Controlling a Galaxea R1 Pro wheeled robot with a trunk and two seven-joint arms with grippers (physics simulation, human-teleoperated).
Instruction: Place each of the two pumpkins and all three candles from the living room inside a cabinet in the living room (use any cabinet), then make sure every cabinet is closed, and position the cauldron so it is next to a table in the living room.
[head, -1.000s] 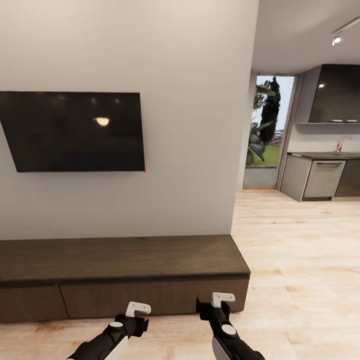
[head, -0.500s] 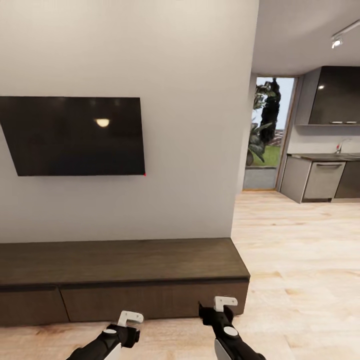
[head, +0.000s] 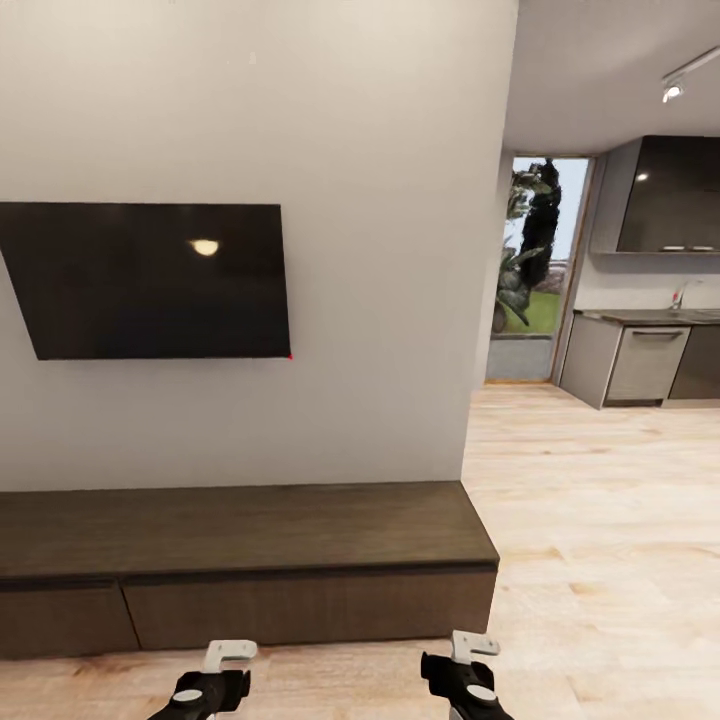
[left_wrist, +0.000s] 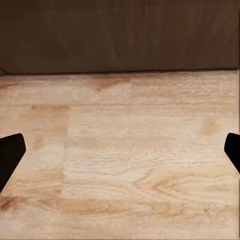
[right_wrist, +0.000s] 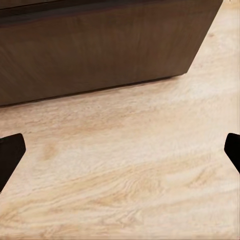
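Underfoot ran pale wood floor (head: 600, 520); the long dark cabinet (head: 240, 560) sat shut beneath a wall television (head: 150, 280). Both grippers, left gripper (head: 222, 668) and right gripper (head: 470, 662), gaped wide, holding nothing.

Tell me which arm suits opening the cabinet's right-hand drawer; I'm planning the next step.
Probably the right. The right gripper hangs open before the wide right drawer front of the cabinet, near its end. The left gripper, also open, sits toward that front's left part, nearer the seam.
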